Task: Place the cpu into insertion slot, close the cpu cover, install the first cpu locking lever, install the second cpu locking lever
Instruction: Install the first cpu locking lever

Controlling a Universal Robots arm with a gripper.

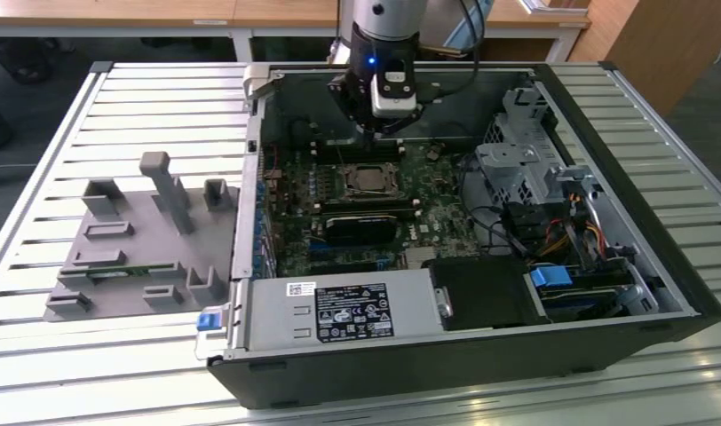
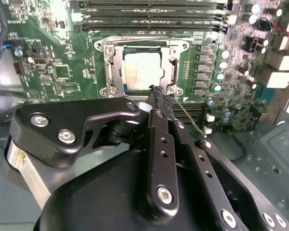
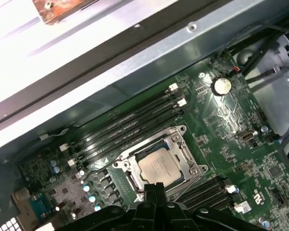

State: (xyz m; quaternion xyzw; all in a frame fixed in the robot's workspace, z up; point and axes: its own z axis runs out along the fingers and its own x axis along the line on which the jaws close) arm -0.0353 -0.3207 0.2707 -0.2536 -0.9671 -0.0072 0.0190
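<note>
Black tool (image 2: 158,94) closed, empty, near cpu cover (image 2: 117,71)

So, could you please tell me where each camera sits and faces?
Exterior view: off the arm, above the open case, looking down into it; arm and gripper show.
Second wrist view: on the arm, looking along the gripper at the cpu.
First wrist view: on the arm, facing the cpu; gripper tip shows.
All share the cpu.

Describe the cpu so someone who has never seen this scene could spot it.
Inside the open black computer case, find the green motherboard. Near its middle, between long black memory slots, sits the metal-framed insertion slot. The cpu is the small flat silver-grey square within it, unlike the dark, narrow parts around.
</note>
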